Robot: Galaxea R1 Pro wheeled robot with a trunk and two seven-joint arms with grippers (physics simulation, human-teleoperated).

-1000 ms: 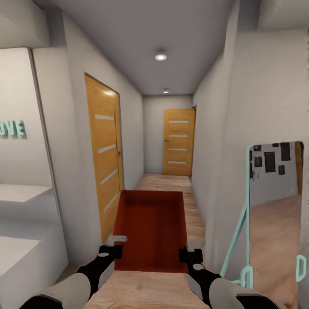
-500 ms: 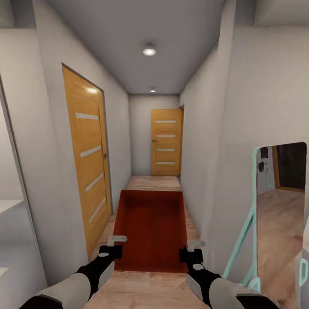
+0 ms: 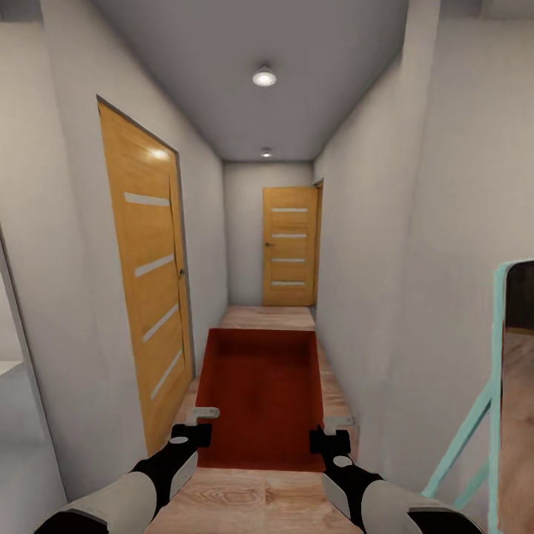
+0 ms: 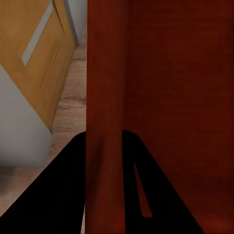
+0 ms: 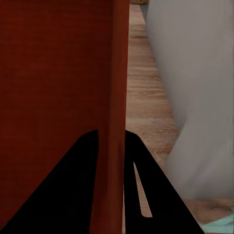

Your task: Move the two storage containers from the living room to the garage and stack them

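Note:
I hold one red-orange storage container (image 3: 259, 393) level in front of me, its open top facing up. My left gripper (image 3: 199, 424) is shut on the container's left wall (image 4: 105, 73), with a finger on each side of it. My right gripper (image 3: 331, 430) is shut on the right wall (image 5: 119, 73) in the same way. The second container is out of view, as are the living room, the garage and its grey floor.
I am in a narrow hallway with a wood-plank floor (image 3: 245, 497) and pale walls. An orange-brown door (image 3: 144, 274) stands shut close on the left, another (image 3: 291, 246) at the far end. A teal-framed mirror (image 3: 504, 386) leans at the right.
The camera has moved on along the hallway: the left door has come nearer, the mirror has slid to the right edge, and the white shelf at left is mostly out of view. Both grips are unchanged.

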